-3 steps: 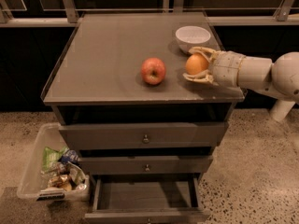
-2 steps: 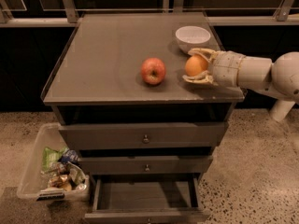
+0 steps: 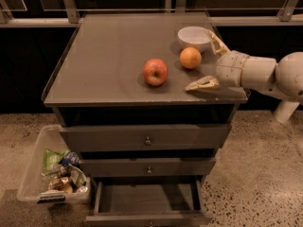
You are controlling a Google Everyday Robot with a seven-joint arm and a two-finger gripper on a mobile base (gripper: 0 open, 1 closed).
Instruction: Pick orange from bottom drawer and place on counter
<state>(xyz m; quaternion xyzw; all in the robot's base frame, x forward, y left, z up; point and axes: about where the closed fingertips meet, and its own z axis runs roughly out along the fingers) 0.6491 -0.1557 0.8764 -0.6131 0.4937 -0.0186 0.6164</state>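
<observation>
The orange (image 3: pixel 190 57) rests on the counter (image 3: pixel 109 65), just in front of a white bowl and to the right of a red-and-yellow apple (image 3: pixel 155 72). My gripper (image 3: pixel 209 61) is open at the counter's right side, a short way right of the orange and not touching it. One finger (image 3: pixel 202 83) lies low near the front edge, the other (image 3: pixel 217 42) points back beside the bowl. At the foot of the cabinet the bottom drawer (image 3: pixel 147 217) is pulled out, and its inside looks bare.
A white bowl (image 3: pixel 194 38) stands at the counter's back right, close to the orange. The two upper drawers (image 3: pixel 147 138) are closed. A clear bin (image 3: pixel 51 175) with packets sits on the floor to the cabinet's left. A railing runs behind the counter.
The gripper has let go of the orange. The orange now lies free on the counter.
</observation>
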